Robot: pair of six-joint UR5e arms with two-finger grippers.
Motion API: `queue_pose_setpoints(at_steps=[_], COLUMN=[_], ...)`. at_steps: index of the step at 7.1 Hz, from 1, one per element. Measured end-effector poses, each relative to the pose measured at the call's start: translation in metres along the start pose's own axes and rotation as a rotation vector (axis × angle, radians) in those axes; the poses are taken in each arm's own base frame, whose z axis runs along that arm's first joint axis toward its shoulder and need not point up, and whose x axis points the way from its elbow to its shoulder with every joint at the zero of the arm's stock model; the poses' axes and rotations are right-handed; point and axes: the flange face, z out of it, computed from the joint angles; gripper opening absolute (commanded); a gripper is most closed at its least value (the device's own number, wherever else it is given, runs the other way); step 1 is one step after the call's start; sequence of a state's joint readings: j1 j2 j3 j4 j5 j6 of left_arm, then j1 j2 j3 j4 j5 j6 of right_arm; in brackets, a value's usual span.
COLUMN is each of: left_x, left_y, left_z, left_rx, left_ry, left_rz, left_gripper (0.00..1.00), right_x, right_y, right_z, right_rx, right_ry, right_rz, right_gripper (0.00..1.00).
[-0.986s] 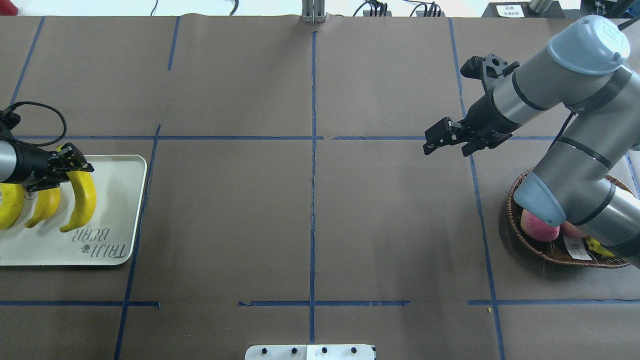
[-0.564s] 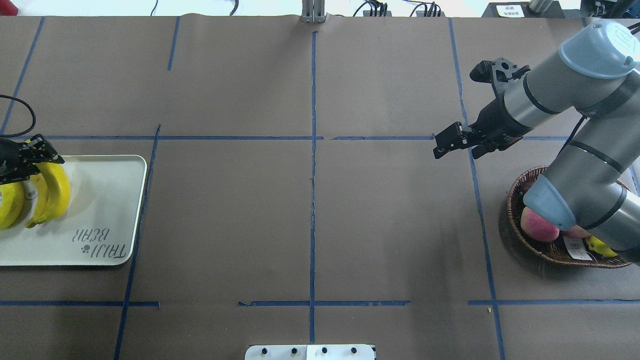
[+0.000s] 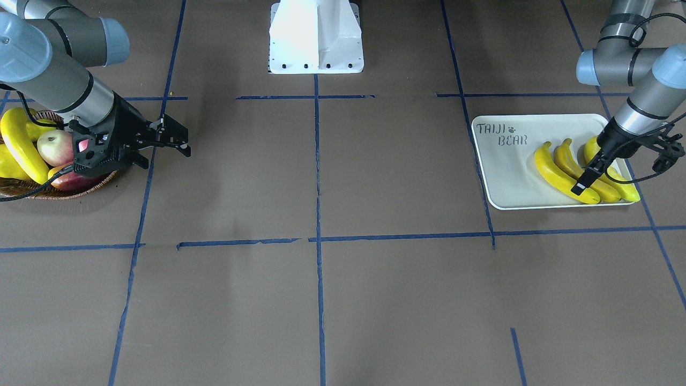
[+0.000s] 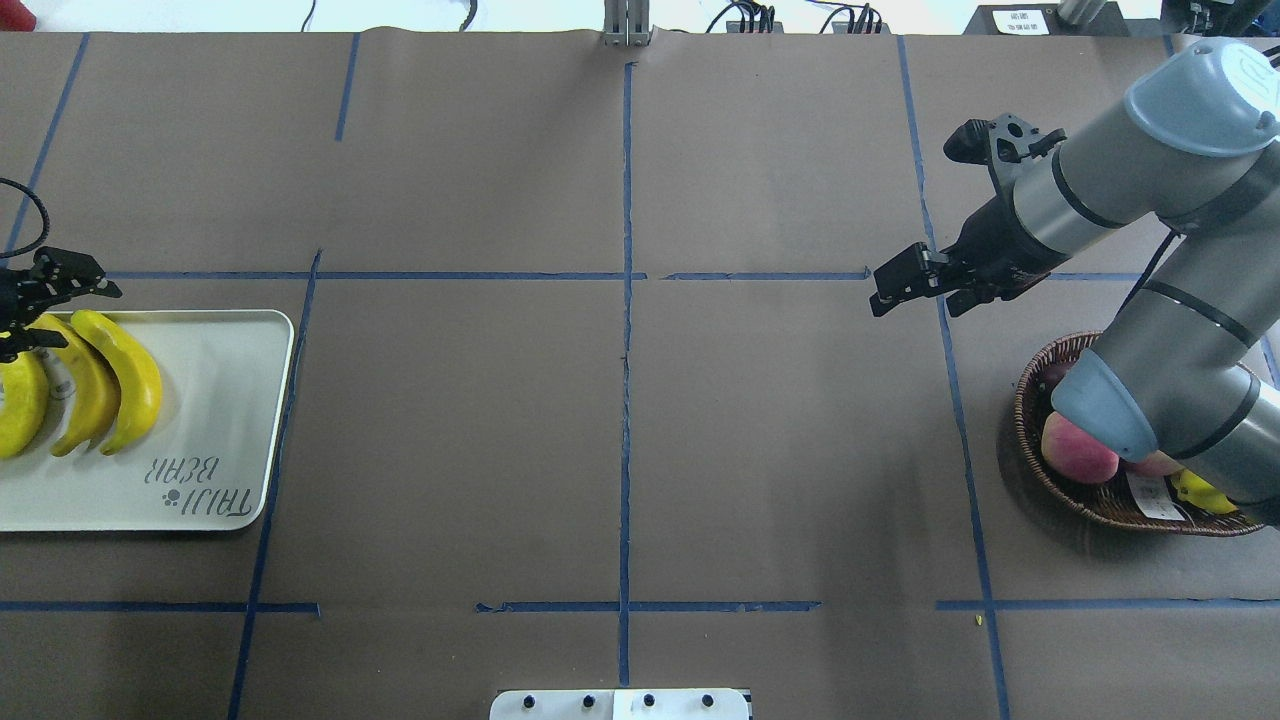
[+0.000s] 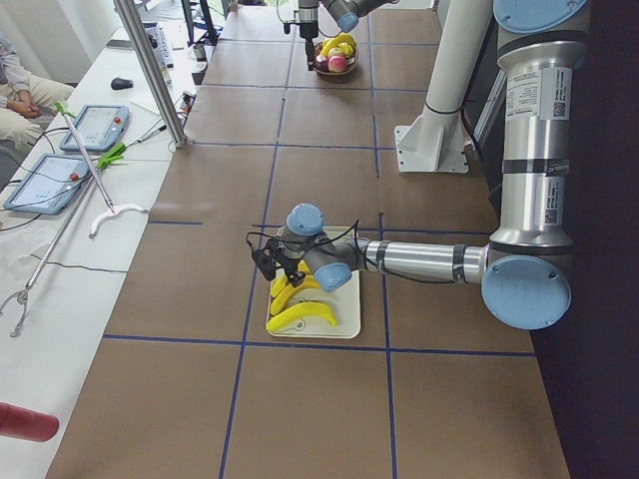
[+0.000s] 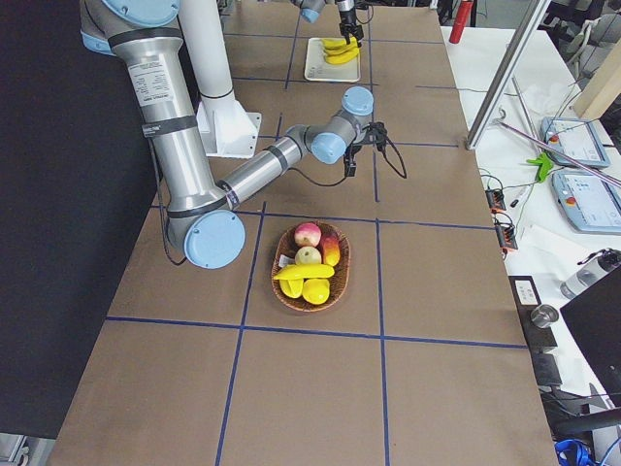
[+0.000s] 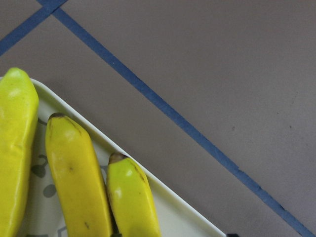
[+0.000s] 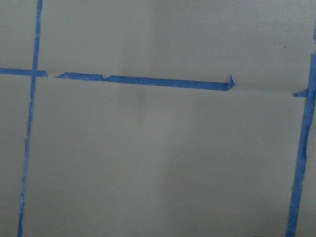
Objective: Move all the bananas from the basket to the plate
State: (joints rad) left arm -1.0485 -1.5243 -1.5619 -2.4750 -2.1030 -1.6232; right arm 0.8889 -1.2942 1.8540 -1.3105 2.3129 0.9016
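Observation:
Three bananas (image 4: 130,385) lie side by side on the off-white plate (image 4: 220,400), also seen in the front view as bananas (image 3: 563,174) on the plate (image 3: 509,171). My left gripper (image 4: 70,315) hovers open over their far tips, holding nothing. One more banana (image 3: 19,145) lies in the brown wicker basket (image 3: 32,193) with other fruit. In the overhead view my right arm covers much of the basket (image 4: 1030,440). My right gripper (image 4: 885,290) hangs open and empty above bare table, just beyond the basket.
Apples (image 3: 53,147) and plump yellow-green fruits (image 3: 8,166) share the basket. The white robot base (image 3: 316,37) stands mid-table at the robot's edge. Blue tape lines cross the brown table cover. A side table with tablets (image 5: 95,125) runs along the far edge.
My left gripper carried a banana leftward over the plate, laid it beside the other two and opened. The right arm drew back slightly to the right.

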Motion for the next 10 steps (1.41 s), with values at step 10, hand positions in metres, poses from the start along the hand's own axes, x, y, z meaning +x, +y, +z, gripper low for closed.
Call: queue_pose_setpoints(at_steps=[10], left_x=[0.094], left_y=[0.057], left_z=[-0.074], left_rx=[-0.124], left_ry=[0.204], left_rz=[0.136], left_gripper=[1.00], right_x=[0.295], right_y=[0.173], right_z=[-0.059], right_rx=[-0.012], right_ry=[0.216], right_rz=[-0.416], right_gripper=[0.99])
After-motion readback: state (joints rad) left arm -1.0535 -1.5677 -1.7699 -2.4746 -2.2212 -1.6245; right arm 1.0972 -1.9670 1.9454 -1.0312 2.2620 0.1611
